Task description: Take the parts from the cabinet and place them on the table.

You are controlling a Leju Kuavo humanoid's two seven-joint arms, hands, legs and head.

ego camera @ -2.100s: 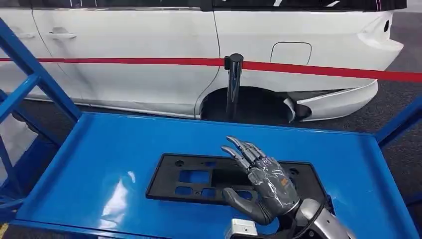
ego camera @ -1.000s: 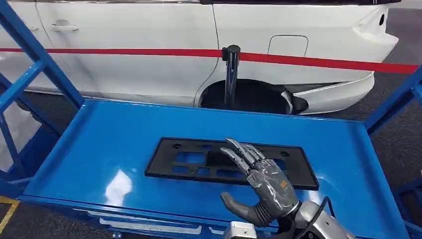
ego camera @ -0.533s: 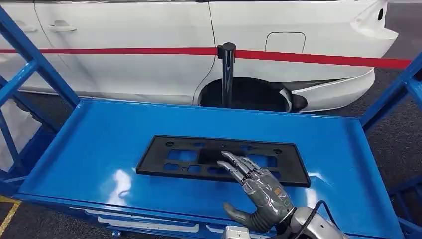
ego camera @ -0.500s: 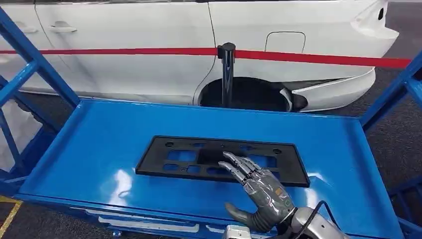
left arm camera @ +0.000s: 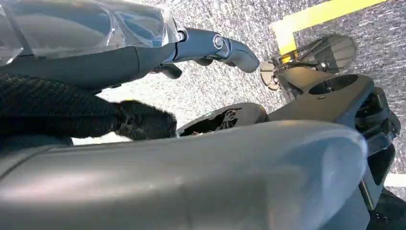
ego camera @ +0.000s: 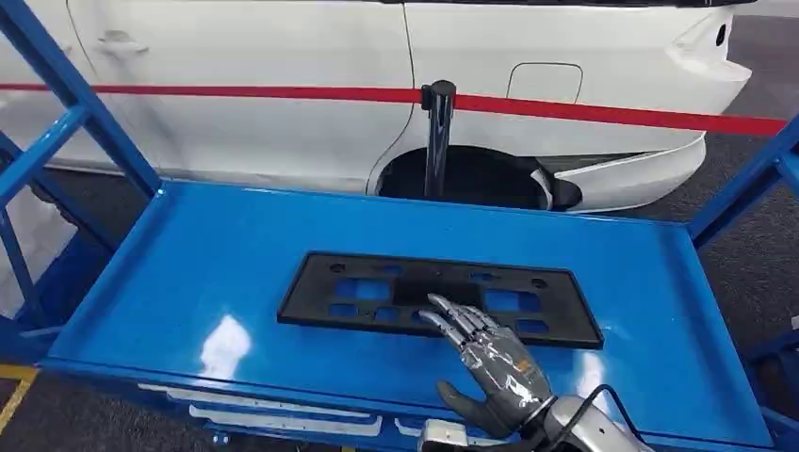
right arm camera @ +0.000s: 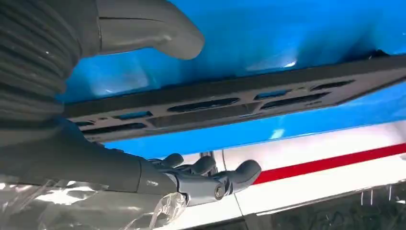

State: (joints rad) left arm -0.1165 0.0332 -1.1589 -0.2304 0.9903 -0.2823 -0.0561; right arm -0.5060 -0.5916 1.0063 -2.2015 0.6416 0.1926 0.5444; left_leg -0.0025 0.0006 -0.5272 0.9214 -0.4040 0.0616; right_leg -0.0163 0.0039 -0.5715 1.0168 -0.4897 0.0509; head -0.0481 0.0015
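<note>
1. Head view: one blue table (ego camera: 188, 273) with a raised rim holds one part (ego camera: 438, 297), a flat black plate with rectangular cut-outs, lying flat near the middle of the top, long side running left to right. One right hand (ego camera: 495, 363) comes in from below at the near edge, fingers (ego camera: 450, 318) spread and extended over the near edge of the part; whether the tips touch it I cannot tell. The hand grasps nothing and is released. Blue frame bars (ego camera: 57, 85) rise at the table's left and right. Beyond the table stand one white car (ego camera: 283, 56), one red belt (ego camera: 603, 113) stretched across it, and one black post (ego camera: 435, 141) carrying the belt.

2. Left wrist view: the left hand (left arm camera: 143, 52) hangs over grey speckled floor (left arm camera: 230, 19), with one yellow line (left arm camera: 325, 12) on it. A dark finger (left arm camera: 225, 45) reaches out straight from the hand and nothing is held; how the other fingers lie I cannot tell, so I cannot tell its state.

3. Right wrist view: the right hand's thumb (right arm camera: 148, 31) and darker fingers (right arm camera: 210, 179) are apart with nothing between them. The part (right arm camera: 230, 103) lies flat on the blue table (right arm camera: 287, 28), just past the hand. The red belt (right arm camera: 330, 163) crosses the white car (right arm camera: 311, 189) behind.
</note>
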